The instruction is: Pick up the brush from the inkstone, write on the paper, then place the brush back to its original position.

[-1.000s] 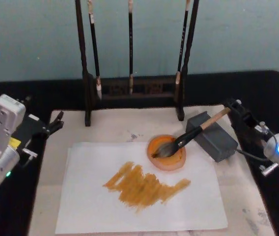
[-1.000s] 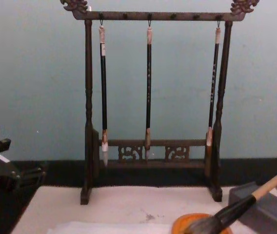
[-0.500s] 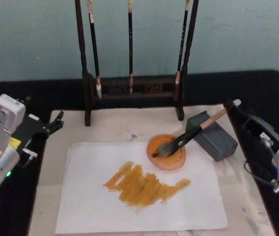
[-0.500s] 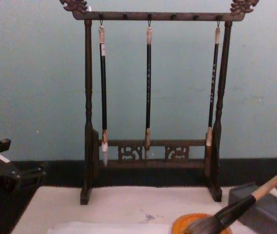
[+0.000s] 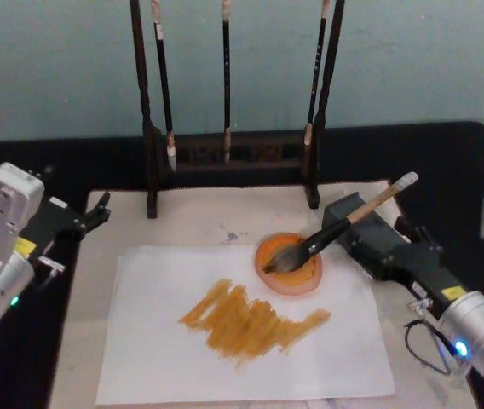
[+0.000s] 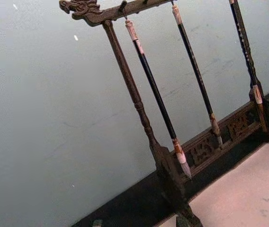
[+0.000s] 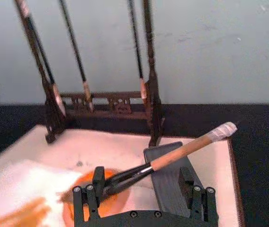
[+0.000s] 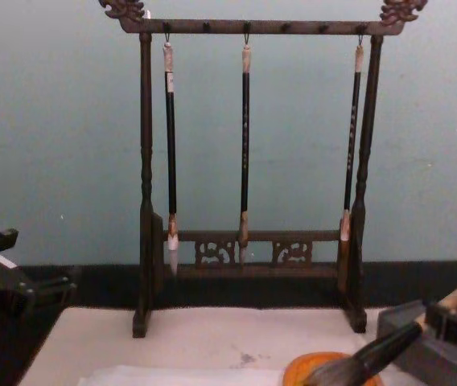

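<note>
The brush (image 5: 337,226) lies propped with its bristles in the orange dish (image 5: 289,264) and its handle slanting up over the grey inkstone (image 5: 363,232), directly ahead of the right end effector (image 7: 141,189) (fingers wide, empty); the left end effector (image 5: 97,210) is parked far off.

the left claw (image 5: 97,211) is black, on a black block bearing a small yellow label, behind a pale grey boxy housing with a green light. the right claw (image 5: 404,234) is black too, with a yellow label, a silver cylindrical wrist with a blue light, a looping black cable and round screws along its finger mounts.
</note>
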Robot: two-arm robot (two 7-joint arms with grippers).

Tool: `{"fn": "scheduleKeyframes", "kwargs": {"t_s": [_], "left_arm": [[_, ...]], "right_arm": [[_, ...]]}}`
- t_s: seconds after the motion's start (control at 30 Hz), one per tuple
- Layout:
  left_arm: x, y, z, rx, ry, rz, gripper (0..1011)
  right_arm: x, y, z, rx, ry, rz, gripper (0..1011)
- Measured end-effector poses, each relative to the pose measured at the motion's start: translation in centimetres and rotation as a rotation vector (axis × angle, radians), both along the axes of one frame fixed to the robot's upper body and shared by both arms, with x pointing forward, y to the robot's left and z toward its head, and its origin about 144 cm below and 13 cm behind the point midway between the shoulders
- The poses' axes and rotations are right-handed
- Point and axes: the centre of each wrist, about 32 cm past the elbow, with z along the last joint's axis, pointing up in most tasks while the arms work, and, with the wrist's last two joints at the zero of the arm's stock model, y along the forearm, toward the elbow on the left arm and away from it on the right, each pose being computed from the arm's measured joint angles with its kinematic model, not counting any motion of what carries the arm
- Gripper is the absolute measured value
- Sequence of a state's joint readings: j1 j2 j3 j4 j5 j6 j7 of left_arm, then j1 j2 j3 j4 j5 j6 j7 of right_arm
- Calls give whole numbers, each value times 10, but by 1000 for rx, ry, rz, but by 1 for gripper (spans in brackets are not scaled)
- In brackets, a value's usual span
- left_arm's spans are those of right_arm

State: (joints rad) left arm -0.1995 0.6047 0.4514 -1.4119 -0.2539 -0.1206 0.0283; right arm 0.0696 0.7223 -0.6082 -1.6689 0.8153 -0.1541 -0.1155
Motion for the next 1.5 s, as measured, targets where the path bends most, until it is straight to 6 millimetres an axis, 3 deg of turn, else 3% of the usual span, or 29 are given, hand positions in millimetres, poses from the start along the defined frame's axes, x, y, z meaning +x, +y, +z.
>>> {"fn": "scheduleKeyframes", "kwargs": {"t_s": [0.33, 1.5], "left_arm": [[0, 0, 0, 0, 0, 0, 1010], [0, 0, 0, 0, 0, 0, 1010]], "right_arm": [[-3, 3, -16, -192, -88, 6, 1000], [-2, 3, -16, -200, -100, -4, 1000]]}}
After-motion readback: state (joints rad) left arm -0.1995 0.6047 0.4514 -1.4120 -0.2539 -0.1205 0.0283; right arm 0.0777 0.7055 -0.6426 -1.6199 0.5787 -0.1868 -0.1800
